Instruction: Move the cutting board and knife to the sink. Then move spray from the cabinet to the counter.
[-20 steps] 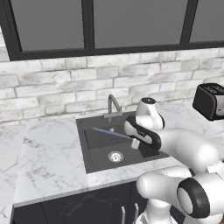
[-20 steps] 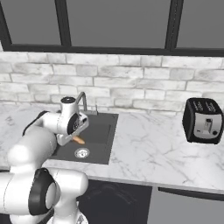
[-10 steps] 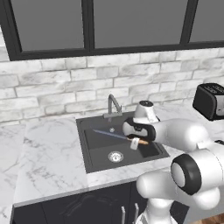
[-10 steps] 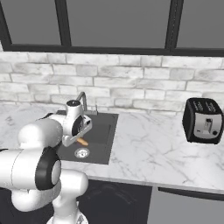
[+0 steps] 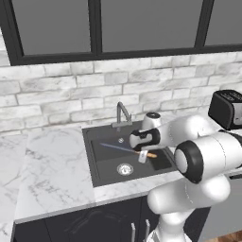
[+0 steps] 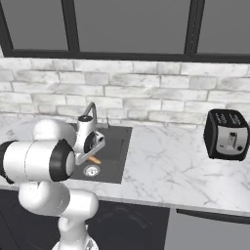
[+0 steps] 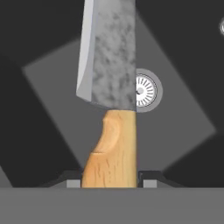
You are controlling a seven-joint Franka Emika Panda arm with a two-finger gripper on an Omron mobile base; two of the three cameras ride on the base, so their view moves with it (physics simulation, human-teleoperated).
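Knife [image 7: 109, 109] held over the sink [image 5: 101, 158], ready to be let go.

Pinched by its tan handle between the end effector [image 7: 109, 183] fingers, the knife hangs above the black basin, blade reaching out toward the basin's left rear, away from the arm. In the hand view the drain [image 7: 146, 91] lies straight below, just to one side of the blade. The faucet [image 5: 122, 113] stands at the back rim, near the wrist. To do this well, I would lower the handle nearer the basin floor before spreading the fingers, so the knife drops flat rather than tip-first, and keep the blade off the faucet and the front wall. Whether the board already lies in the basin I cannot tell. The worktop [image 5: 52, 175] left of the sink is bare marble.
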